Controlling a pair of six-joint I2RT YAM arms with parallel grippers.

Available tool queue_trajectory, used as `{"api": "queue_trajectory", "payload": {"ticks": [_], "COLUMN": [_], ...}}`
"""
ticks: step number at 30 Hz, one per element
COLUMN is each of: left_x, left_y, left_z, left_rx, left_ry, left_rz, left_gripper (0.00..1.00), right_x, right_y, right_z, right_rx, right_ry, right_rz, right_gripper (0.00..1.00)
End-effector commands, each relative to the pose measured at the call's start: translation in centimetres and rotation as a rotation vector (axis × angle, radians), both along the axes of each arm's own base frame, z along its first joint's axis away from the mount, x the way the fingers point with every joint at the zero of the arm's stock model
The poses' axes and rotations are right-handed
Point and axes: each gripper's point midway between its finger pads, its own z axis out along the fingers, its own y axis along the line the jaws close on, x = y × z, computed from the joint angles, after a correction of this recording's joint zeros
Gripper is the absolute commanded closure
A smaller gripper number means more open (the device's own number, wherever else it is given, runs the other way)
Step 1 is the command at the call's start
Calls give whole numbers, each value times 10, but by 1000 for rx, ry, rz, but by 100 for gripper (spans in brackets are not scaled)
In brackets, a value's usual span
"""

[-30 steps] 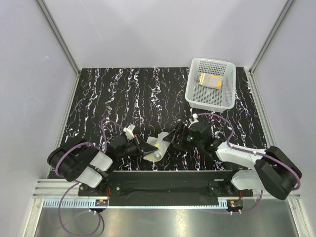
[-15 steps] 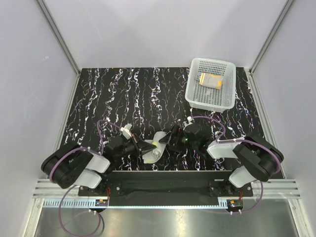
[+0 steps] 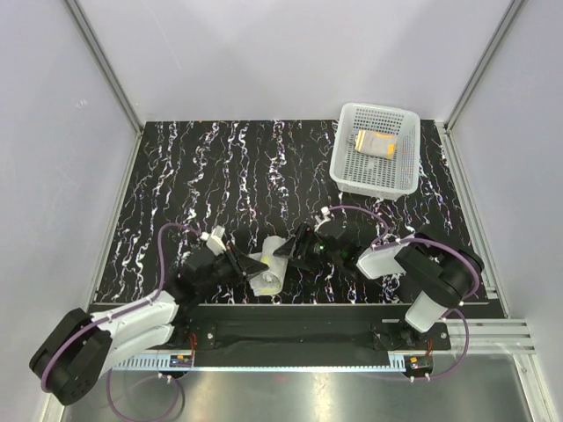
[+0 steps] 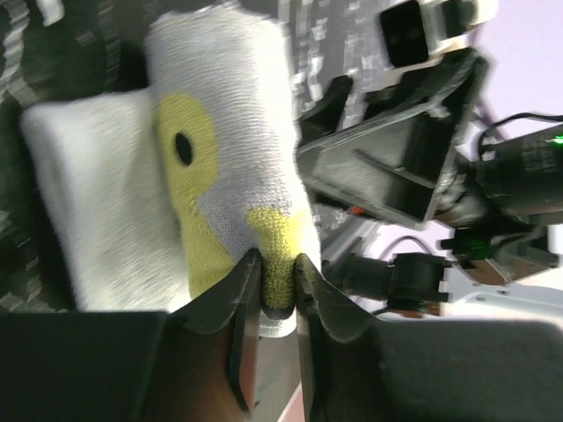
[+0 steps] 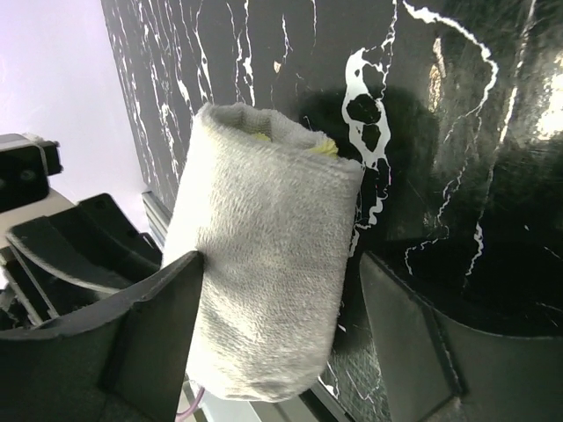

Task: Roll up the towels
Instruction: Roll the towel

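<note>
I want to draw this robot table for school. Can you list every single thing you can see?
table: one, black with white streaks, under everything
basket: one, white with holes, far right corner of the table
orange towel: one, orange and white, lying in the basket
yellow towel: one, grey-white outside and yellow inside, rolled up near the front edge
walls: pale grey, around the table
cables: purple, looping off both arms
left arm, right arm: two, black and white, at the near edge
left fingers: black, pinching the yellow towel's end
right fingers: black, open, one on each side of the roll
</note>
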Motion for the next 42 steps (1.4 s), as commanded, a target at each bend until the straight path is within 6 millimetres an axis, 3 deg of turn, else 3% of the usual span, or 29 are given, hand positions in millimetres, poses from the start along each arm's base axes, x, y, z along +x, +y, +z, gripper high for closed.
{"api": "queue_trajectory", "payload": {"ticks": [1, 5, 10, 15, 18, 19, 22, 24, 31, 34, 42], "left_x": [-33, -45, -65, -73, -68, -67, -61, -54, -46, -45, -45], "left_y": [28, 19, -10, -25, -30, -29, -18, -14, 23, 36, 37], "left_z": [-66, -72, -69, -68, -63, -63, -69, -56, -38, -39, -37], "left_rx": [180, 186, 158, 143, 148, 172, 278, 297, 414, 432, 410], "left_ry": [130, 154, 168, 176, 144, 145, 135, 85, 33, 25, -8], "left_rz": [0, -47, -131, -164, -165, -162, -132, -113, -7, 29, 29], "left_gripper": [75, 76, 76, 76, 60, 48, 29, 18, 15, 15, 16], "right_x": [4, 5, 5, 6, 6, 3, 2, 3, 2, -1, -14], "right_y": [17, 19, 21, 25, 25, 23, 20, 16, 14, 19, 34], "right_z": [19, 19, 23, 35, 40, 37, 40, 41, 45, 58, 68], "right_rx": [64, 65, 60, 43, 20, 6, -8, -29, -67, -52, -42], "right_ry": [-54, -63, -89, -126, -141, -139, -153, -155, -159, -177, -188], "right_rz": [33, 39, 64, 103, 116, 126, 123, 110, 97, 97, 127], "right_gripper": [22, 21, 21, 24, 25, 26, 26, 26, 27, 26, 26]}}
